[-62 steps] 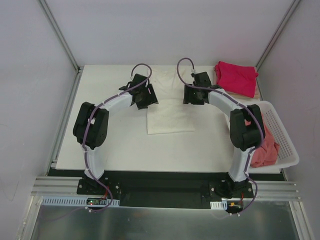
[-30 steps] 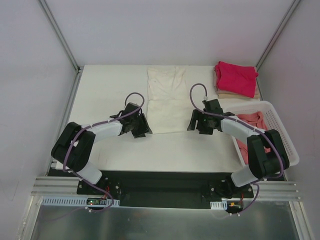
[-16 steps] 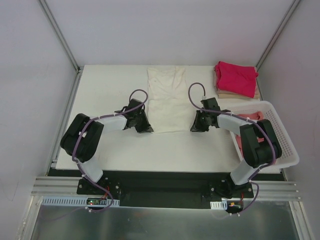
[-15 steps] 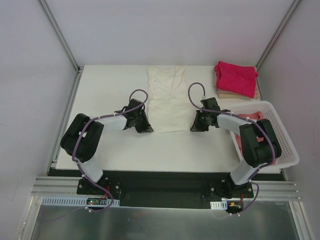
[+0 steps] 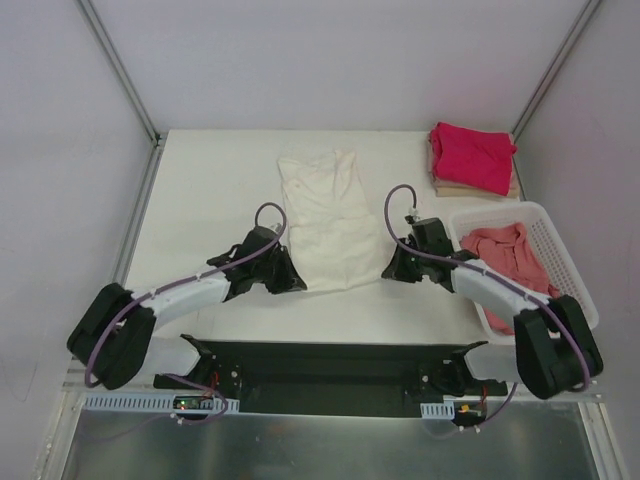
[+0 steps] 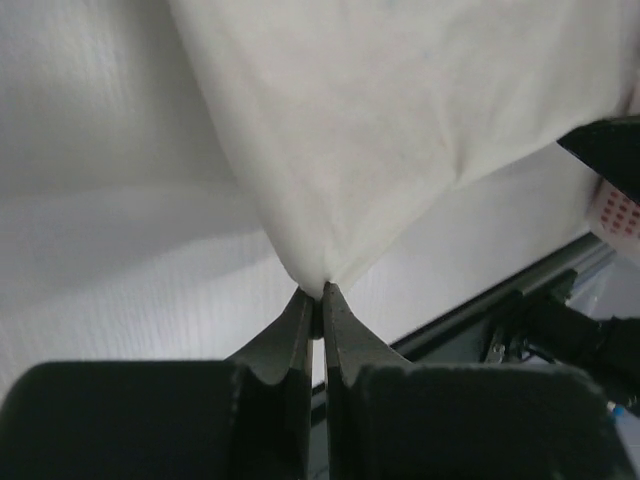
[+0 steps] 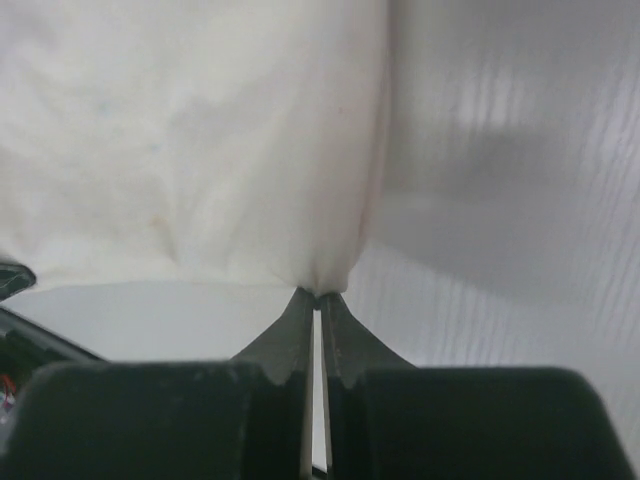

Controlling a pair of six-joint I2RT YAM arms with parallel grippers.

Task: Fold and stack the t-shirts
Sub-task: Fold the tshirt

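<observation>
Currently left pincer (image 6: 320, 296) and right pincer (image 7: 318, 296) each clamped on a corner of the cream t-shirt (image 5: 330, 225) (cloth fans out ahead of both).

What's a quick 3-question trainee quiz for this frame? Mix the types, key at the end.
1. True or false: the left gripper and the right gripper are each shut on a near corner of the cream t-shirt.
2. Where is the salmon-pink t-shirt? A: in the white slotted basket. B: folded at the far left. C: pinched in the left gripper.
3. Fill in: at the far right, the magenta-red t-shirt lies on top of a ___ one.

Key
1: true
2: A
3: tan; the tan t-shirt shows at the stack's near edge.
</observation>
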